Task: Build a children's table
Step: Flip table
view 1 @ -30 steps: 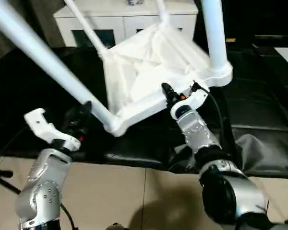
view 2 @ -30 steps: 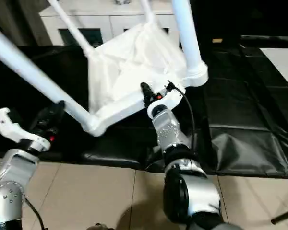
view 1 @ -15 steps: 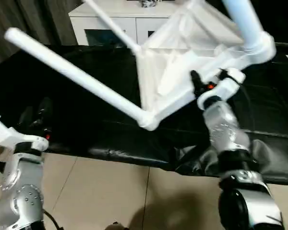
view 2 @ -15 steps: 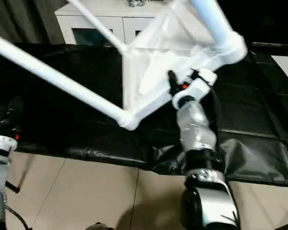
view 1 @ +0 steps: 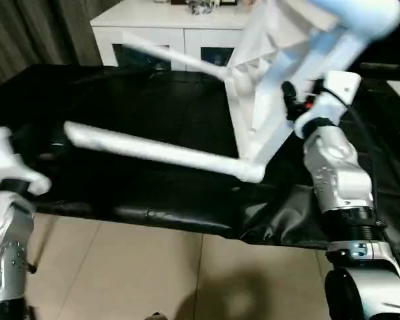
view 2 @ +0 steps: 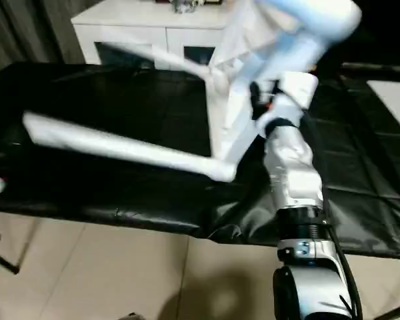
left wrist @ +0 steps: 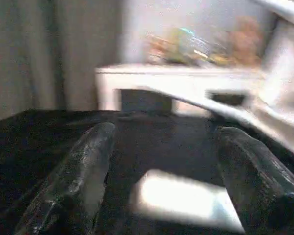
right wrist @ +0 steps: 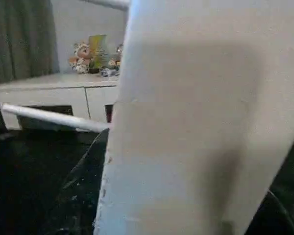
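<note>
Tabletop (view 1: 267,60) stands tipped up on its edge at the far right of the black-covered worktop (view 1: 120,107), ribbed underside facing left, with the right end effector (view 1: 295,110) gripping its near rim nearly fully closed; the right wrist view has that white rim pressed close between its fingers. One leg (view 1: 153,152) reaches out low to the left from the bottom corner socket, a second leg (view 1: 170,59) runs left from a higher corner toward the white cabinet (view 1: 160,20), and a third (view 1: 350,13) juts toward the camera at the top. The left end effector (left wrist: 159,181) hangs empty with its fingers (left wrist: 83,166) spread wide over the dark cover, close to the free end of the table's low leg (its white wrist housing sits at the left edge of the head views). My worry is the single grip: the whole table hangs off one rim hold, so a slip or a twist at that rim could drop it, and the long low leg could catch on the cover and lever the table out of the fingers. Any fourth leg is hidden, the upper corner is cut off, and motion blur hides how well the legs are seated.
</note>
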Motion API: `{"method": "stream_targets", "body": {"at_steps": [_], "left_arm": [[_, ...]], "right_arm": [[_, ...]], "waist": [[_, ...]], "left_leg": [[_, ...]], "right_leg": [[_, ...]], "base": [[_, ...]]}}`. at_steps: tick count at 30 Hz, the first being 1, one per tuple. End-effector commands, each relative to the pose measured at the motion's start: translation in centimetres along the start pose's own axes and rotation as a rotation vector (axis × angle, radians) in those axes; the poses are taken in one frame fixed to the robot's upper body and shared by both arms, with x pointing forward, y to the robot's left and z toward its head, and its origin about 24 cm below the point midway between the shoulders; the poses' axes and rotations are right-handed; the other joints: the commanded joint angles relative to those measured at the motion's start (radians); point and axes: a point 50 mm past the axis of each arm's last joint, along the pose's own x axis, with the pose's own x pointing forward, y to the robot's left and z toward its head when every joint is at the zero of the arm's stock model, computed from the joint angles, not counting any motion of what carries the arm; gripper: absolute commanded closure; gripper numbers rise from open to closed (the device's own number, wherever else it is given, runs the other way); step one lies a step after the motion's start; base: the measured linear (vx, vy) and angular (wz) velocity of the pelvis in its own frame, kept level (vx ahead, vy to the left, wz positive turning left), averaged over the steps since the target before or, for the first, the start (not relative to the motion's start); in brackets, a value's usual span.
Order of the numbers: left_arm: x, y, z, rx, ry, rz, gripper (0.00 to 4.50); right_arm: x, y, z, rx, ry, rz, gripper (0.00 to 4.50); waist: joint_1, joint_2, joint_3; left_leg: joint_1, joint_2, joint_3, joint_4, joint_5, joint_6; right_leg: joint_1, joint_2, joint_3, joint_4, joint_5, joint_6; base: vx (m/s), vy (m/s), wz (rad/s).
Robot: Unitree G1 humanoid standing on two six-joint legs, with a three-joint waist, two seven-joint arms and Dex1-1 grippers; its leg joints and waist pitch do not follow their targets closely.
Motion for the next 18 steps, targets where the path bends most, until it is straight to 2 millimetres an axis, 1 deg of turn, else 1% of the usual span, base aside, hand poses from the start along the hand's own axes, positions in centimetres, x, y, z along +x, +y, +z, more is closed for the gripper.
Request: {"method": "stream_targets", "body": {"at_steps": [1,3,4,5,6,7,8,9,10,12,13,14,16,17,18], "left_arm": [[0.1,-1.0,0.0,0.061,0.046,-0.081,0.91],[0.5,-2.4,1.0,0.113,0.041,-0.188,0.91],[0.6,-3.1,1.4,0.15,0.048,-0.245,0.91],[0.6,-3.2,1.4,0.159,0.051,-0.258,0.91],[0.6,-3.9,1.5,0.208,0.072,-0.329,0.91],[0.5,-4.3,1.6,0.24,0.09,-0.377,0.91],[0.4,-4.8,1.6,0.285,0.115,-0.436,0.91],[0.3,-5.1,1.5,0.314,0.133,-0.475,0.91],[0.3,-5.5,1.6,0.344,0.144,-0.512,0.91],[0.5,-5.9,1.8,0.405,0.144,-0.549,0.91],[1.0,-6.2,2.1,0.45,0.127,-0.565,0.91],[1.1,-6.3,2.2,0.46,0.121,-0.569,0.91],[1.4,-6.6,2.6,0.46,0.097,-0.568,0.91],[1.4,-6.6,2.6,0.46,0.097,-0.568,0.91],[1.7,-7.0,2.6,0.451,0.099,-0.576,0.91]], "right_arm": [[-0.3,-0.9,-1.6,-0.062,0.081,-0.075,2.42],[-0.4,-0.3,-1.8,-0.098,0.084,-0.089,2.45],[-0.5,0.0,-1.9,-0.122,0.085,-0.091,2.46],[-0.6,0.1,-1.9,-0.128,0.085,-0.091,2.47],[-0.7,0.3,-2.0,-0.153,0.084,-0.095,2.47],[-0.7,0.5,-2.1,-0.17,0.083,-0.099,2.48],[-0.8,0.8,-2.1,-0.187,0.08,-0.101,2.48],[-0.8,1.0,-2.1,-0.198,0.078,-0.103,2.48],[-0.8,1.3,-2.1,-0.203,0.078,-0.101,2.5],[-0.8,1.9,-2.4,-0.204,0.083,-0.097,2.51],[-0.7,2.5,-2.7,-0.21,0.088,-0.089,2.51],[-0.7,2.6,-2.8,-0.212,0.089,-0.088,2.52],[-0.6,2.9,-3.1,-0.213,0.097,-0.084,2.52],[-0.6,2.9,-3.1,-0.213,0.097,-0.084,2.52],[-0.5,3.2,-3.5,-0.22,0.106,-0.063,2.52]], "waist": [[-0.013,0.007,-0.047],[-0.012,-0.001,-0.047],[-0.011,0.002,-0.047],[-0.013,0.002,-0.047],[-0.014,-0.003,-0.045],[-0.011,-0.002,-0.046],[-0.013,-0.001,-0.045],[-0.013,-0.002,-0.045],[-0.014,-0.003,-0.044],[-0.019,-0.001,-0.044],[-0.02,0.003,-0.044],[-0.021,0.003,-0.045],[-0.024,0.006,-0.046],[-0.026,0.004,-0.045],[-0.027,0.005,-0.047]], "left_leg": [[0.038,0.009,-0.007,-0.09,-0.369,-0.09],[0.039,0.008,-0.006,-0.091,-0.38,-0.095],[0.04,0.009,-0.008,-0.092,-0.38,-0.098],[0.038,0.008,-0.008,-0.093,-0.383,-0.1],[0.038,0.008,-0.007,-0.094,-0.387,-0.101],[0.041,0.008,-0.008,-0.094,-0.389,-0.103],[0.04,0.008,-0.008,-0.094,-0.39,-0.105],[0.037,0.007,-0.008,-0.095,-0.389,-0.106],[0.038,0.006,-0.009,-0.096,-0.391,-0.107],[0.038,0.006,-0.008,-0.096,-0.39,-0.112],[0.038,0.006,-0.009,-0.096,-0.392,-0.118],[0.039,0.006,-0.009,-0.096,-0.395,-0.122],[0.037,0.004,-0.01,-0.095,-0.389,-0.129],[0.036,0.004,-0.01,-0.096,-0.388,-0.129],[0.037,0.004,-0.009,-0.095,-0.385,-0.13]], "right_leg": [[0.009,-0.022,0.025,-0.085,-0.26,-0.081],[0.009,-0.022,0.026,-0.084,-0.256,-0.091],[0.009,-0.022,0.026,-0.084,-0.256,-0.091],[0.008,-0.021,0.026,-0.084,-0.252,-0.091],[0.009,-0.021,0.026,-0.084,-0.254,-0.09],[0.007,-0.022,0.027,-0.084,-0.258,-0.086],[0.007,-0.021,0.027,-0.083,-0.257,-0.085],[0.009,-0.022,0.027,-0.082,-0.26,-0.083],[0.008,-0.022,0.027,-0.083,-0.263,-0.081],[0.008,-0.022,0.029,-0.084,-0.258,-0.079],[0.008,-0.023,0.029,-0.083,-0.256,-0.08],[0.007,-0.023,0.029,-0.082,-0.252,-0.081],[0.012,-0.023,0.028,-0.078,-0.22,-0.09],[0.014,-0.022,0.028,-0.078,-0.215,-0.091],[0.013,-0.022,0.027,-0.077,-0.204,-0.095]], "base": [[0.0,0.0,0.0],[0.0,0.0,0.0],[0.0,0.0,0.0],[0.0,0.0,0.0],[0.0,0.0,0.0],[0.0,0.0,0.0],[0.0,0.0,0.0],[0.0,0.0,0.0],[0.0,0.0,0.0],[0.0,0.0,0.0],[0.0,0.0,0.0],[0.0,0.0,0.0],[0.0,0.0,0.0],[0.0,0.0,0.0],[0.0,0.0,0.0]]}}
